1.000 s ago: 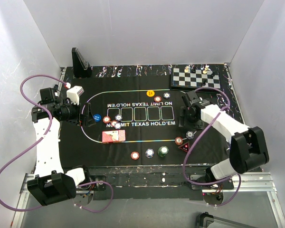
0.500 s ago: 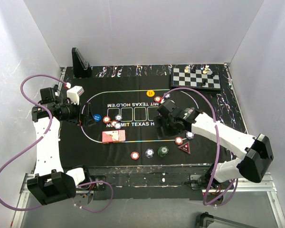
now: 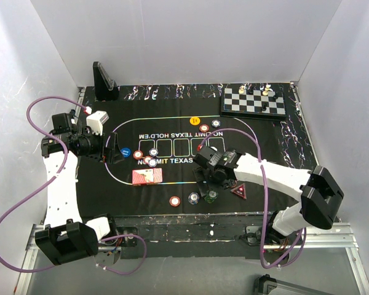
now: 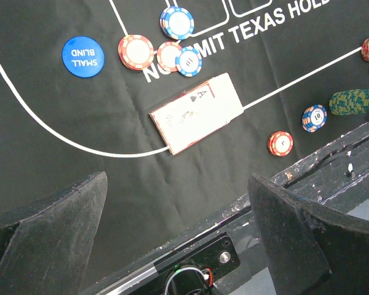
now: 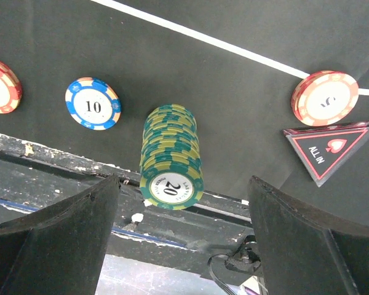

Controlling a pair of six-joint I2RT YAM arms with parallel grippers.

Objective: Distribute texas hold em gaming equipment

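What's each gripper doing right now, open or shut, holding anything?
Left gripper: open, empty.
Right gripper: open, empty, fingers either side of the green chip stack.

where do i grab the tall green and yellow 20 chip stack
Across its sides, low on the stack of green and yellow chips, coming straight down from above: it stands upright as a loose column, so a high pinch would likely lift only the top chips.

Matt black cloth mat with crisp white printed lines. The stack of green chips is smooth, hard plastic with a slight sheen. The triangular marker is glossy plastic. The card deck looks like coated paper. The worktop edge is black paint, scuffed and chipped.
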